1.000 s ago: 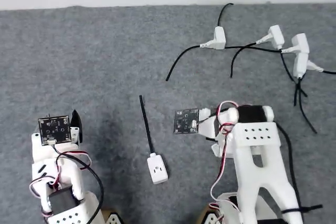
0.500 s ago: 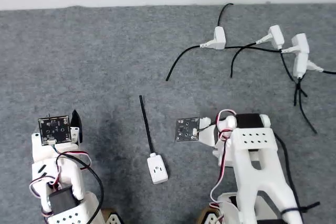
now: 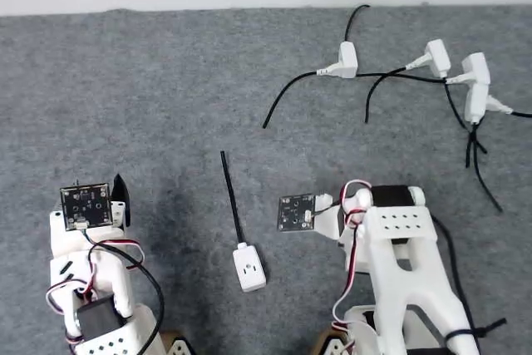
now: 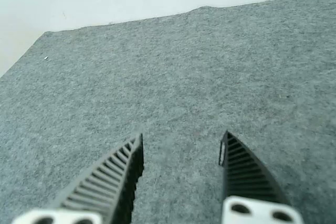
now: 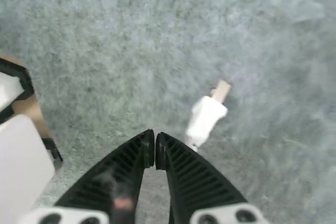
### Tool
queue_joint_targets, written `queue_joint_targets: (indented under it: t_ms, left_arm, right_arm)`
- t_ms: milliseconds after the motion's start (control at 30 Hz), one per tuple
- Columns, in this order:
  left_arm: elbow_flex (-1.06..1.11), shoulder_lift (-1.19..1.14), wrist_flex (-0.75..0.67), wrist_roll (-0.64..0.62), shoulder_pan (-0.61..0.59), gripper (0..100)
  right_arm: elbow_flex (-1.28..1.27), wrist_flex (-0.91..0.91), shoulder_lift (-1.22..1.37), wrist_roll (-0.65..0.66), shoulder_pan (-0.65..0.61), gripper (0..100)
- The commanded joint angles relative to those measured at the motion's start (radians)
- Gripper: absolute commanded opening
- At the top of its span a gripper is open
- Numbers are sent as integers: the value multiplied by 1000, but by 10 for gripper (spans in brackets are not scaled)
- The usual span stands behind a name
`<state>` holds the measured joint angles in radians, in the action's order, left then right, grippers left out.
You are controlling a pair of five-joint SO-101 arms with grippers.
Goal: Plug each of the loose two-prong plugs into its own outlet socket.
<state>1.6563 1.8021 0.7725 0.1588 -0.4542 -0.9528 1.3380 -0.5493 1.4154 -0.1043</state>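
The left gripper (image 4: 181, 142) is hovering spread open over the gray mat (image 4: 210, 66), the right gripper (image 5: 155, 141) is hanging pinched shut, and the white plugs (image 3: 347, 60) are lying clustered at the mat's far right, the socket (image 3: 248, 266) between the arms (image 3: 399, 263).

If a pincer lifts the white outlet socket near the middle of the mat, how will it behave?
The outlet socket is a small boxy block, so probably light and stiff. Its thin black cord lies loose with a free end, so it would likely dangle behind. Pushed, it may slide flat rather than roll.
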Motion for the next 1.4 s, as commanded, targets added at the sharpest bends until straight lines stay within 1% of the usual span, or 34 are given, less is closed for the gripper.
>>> queue_joint_targets:
  t_ms: [0, 200, 300, 900, 1000, 1133, 1367]
  left_arm:
    - [-15, 11, -21, 14, 6, 226]
    - [-15, 11, -20, 12, 6, 226]
    - [-15, 11, -20, 12, 6, 226]
    - [-16, 11, -20, 12, 8, 227]
    - [-16, 11, -20, 12, 8, 227]
    - [-16, 11, -20, 12, 8, 227]
    - [-16, 11, -20, 12, 8, 227]
  right_arm:
    - [-44, -77, -18, -9, 7, 13]
    - [-110, -219, -18, -9, 5, 11]
    - [-112, -236, -18, -9, 7, 12]
    - [-109, -237, -27, -9, 5, 8]
    - [-60, -200, -41, -15, 31, 23]
    - [-2, -127, -68, -21, 71, 72]
    - [0, -110, -81, -23, 76, 79]
